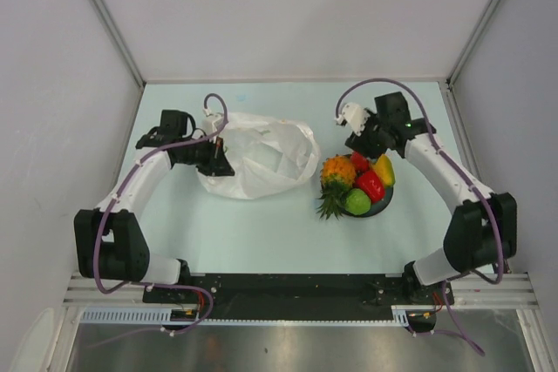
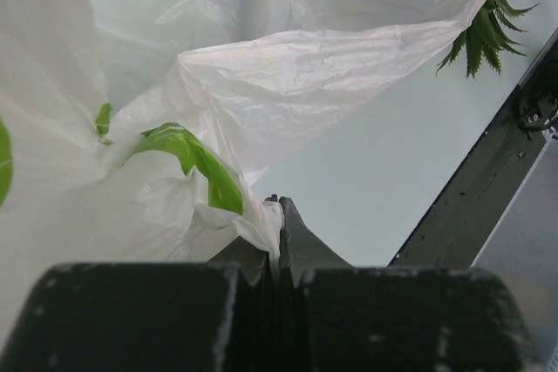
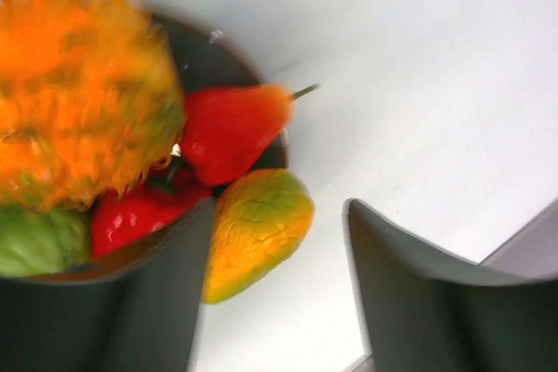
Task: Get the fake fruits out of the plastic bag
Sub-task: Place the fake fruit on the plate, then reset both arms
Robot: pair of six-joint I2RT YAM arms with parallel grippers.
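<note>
Now the fruits (image 1: 370, 185) sit on the plate (image 1: 384, 204); I think the bag (image 1: 266, 158) is empty. Left pincer (image 1: 219, 158) pinches it, right pincer (image 1: 363, 140) gapes open.

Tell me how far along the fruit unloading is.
Done: the pineapple, green fruit, red pepper, small red fruit and mango all sit on the dark plate. In hand: the left pincer is shut on the plastic bag; the right pincer stands open by the mango, holding nothing. Left: probably nothing; the bag lies collapsed with no fruit shape showing, though its inside is hidden.
</note>
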